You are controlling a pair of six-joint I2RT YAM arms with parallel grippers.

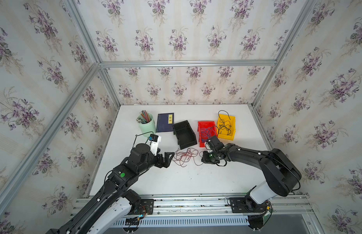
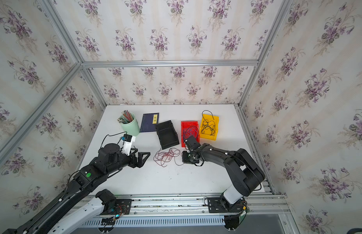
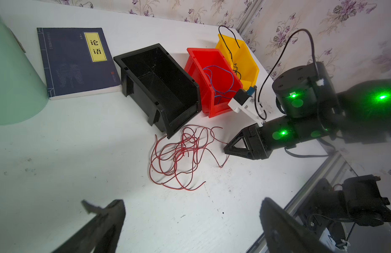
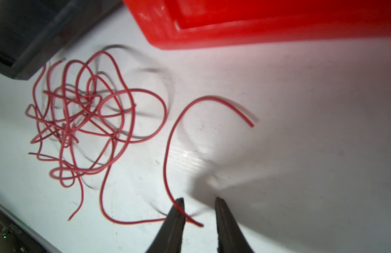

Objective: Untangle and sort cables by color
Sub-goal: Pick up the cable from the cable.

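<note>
On the near side of the black bin (image 1: 185, 133), red cables (image 1: 185, 157) lie tangled on the surface (image 1: 176, 182); the right pincer (image 4: 199, 199) is open around one end and must next squeeze and pull it free.

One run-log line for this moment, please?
left gripper: open, holding nothing | right gripper: jaws apart, red cable end between them | red cables: tangled on table
</note>
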